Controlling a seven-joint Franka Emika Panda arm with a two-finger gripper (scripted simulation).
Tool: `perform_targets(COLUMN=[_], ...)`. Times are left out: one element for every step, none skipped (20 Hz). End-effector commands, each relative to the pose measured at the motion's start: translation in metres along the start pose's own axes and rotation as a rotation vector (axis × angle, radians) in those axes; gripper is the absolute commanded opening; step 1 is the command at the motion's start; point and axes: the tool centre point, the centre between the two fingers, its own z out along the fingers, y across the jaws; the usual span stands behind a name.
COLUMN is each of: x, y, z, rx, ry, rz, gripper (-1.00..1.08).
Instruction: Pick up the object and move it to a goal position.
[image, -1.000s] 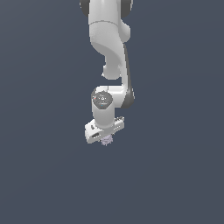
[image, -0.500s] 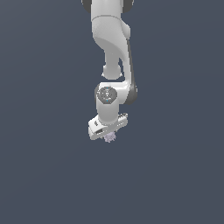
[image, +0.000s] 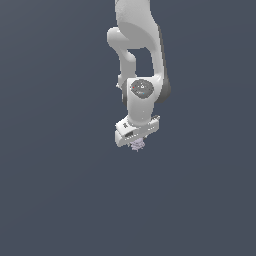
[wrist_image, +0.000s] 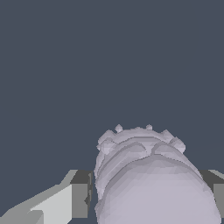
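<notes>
The hand (image: 137, 142) pinches the object (image: 137, 145), a bumpy lavender lump held between both fingers (wrist_image: 81, 197) at the arm's 6 o'clock end. Judged step: carrying. Next calls for steady travel to the goal, which isn't visible.

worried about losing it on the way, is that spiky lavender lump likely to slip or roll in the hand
The lump looks rigid: its ridges and small spikes show no sign of squashing between the fingers. Its rounded body would probably roll if set down, though the bumps may slow it. In the exterior view it is tiny under the hand, so likely light; the bumpy surface should help grip.
</notes>
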Motion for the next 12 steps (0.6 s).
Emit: perform_targets(x=[-0.003,-0.005,-0.006,-0.008,-0.009,-0.01,-0.012,-0.013,-0.014,-0.015,-0.016,-0.017], y=[-0.026,-0.037,-0.047,-0.058,-0.069,-0.079,-0.089,-0.1,-0.11,-0.12,-0.13,-0.139], z=[-0.016,-0.023,-0.03,-0.036,-0.043,-0.05,-0.056,-0.063,-0.069,-0.076,-0.082,-0.088], rx=[-0.001,-0.001,-0.001,-0.002,-0.002,-0.002,-0.002,-0.002,-0.002,-0.002,-0.002,-0.002], ry=[0.001,0.001,0.001,0.0,0.0,0.0,0.0,0.0,0.0,0.0,0.0,0.0], rz=[-0.001,-0.001,-0.001,-0.001,-0.001,-0.001,-0.001,-0.001,-0.001,-0.001,-0.001,-0.001], gripper=[-1.0,-1.0,-1.0,-1.0,-1.0,-1.0,-1.0,-1.0,-1.0,-1.0,-1.0,-1.0])
